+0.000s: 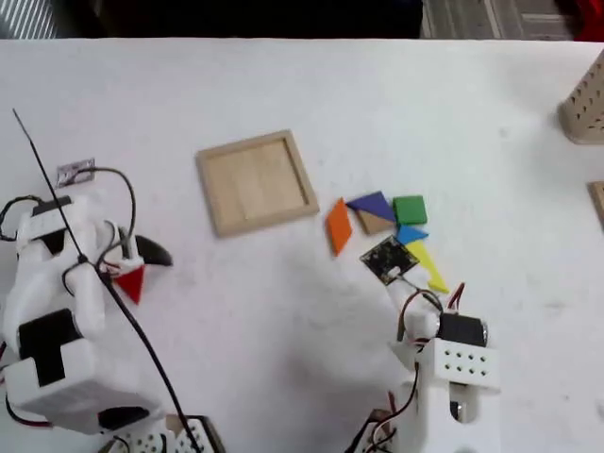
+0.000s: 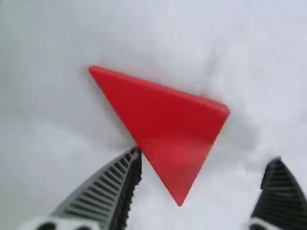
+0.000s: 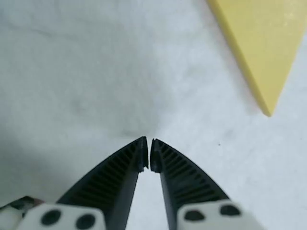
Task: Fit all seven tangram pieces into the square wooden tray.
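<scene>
Red triangle (image 2: pixel 165 129) between wide left fingers (image 2: pixel 110 191), right fingers (image 3: pixel 120 182) closed near yellow triangle (image 3: pixel 264 43), tray (image 1: pixel 255 181) apart

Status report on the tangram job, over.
Left gripper open astride the red triangle, which lies on the table. Right gripper shut beside the yellow triangle. Tray holds no pieces. Path to tray looks open.

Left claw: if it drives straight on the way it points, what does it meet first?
The red triangle. It lies on the white table directly ahead of the open left claw, with one corner already inside its opening. Height above the piece is hard to judge.
</scene>
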Robot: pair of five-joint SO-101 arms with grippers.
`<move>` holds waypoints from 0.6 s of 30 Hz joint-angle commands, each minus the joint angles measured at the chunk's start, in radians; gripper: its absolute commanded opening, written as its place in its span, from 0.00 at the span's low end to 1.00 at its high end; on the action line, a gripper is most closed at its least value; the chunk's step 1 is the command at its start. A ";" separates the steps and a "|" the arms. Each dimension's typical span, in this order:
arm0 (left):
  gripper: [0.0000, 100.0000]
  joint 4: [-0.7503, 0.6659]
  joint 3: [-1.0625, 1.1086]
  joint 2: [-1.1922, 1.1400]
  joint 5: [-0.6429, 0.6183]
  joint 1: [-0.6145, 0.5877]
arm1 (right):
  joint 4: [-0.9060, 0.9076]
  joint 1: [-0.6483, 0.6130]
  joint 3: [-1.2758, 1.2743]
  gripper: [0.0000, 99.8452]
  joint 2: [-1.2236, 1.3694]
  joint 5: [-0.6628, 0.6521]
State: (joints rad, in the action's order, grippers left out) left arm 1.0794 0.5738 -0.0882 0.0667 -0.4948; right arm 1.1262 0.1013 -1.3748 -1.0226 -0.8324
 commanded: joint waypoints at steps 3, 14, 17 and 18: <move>0.39 0.075 -0.018 0.216 -0.025 0.054 | 0.005 0.004 0.009 0.02 -0.012 -0.005; 0.38 -0.018 -0.017 0.091 -0.072 0.054 | 0.005 0.004 0.009 0.02 -0.012 -0.005; 0.34 -0.071 -0.017 0.025 -0.072 0.054 | 0.005 0.004 0.009 0.02 -0.012 -0.005; 0.33 -0.084 -0.017 0.008 -0.075 0.053 | 0.005 0.004 0.009 0.02 -0.012 -0.005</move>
State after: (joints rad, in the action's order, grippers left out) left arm 1.0595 0.5738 -0.0315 0.0084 -0.4549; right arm 1.1262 0.0997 -1.3748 -1.0226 -0.8324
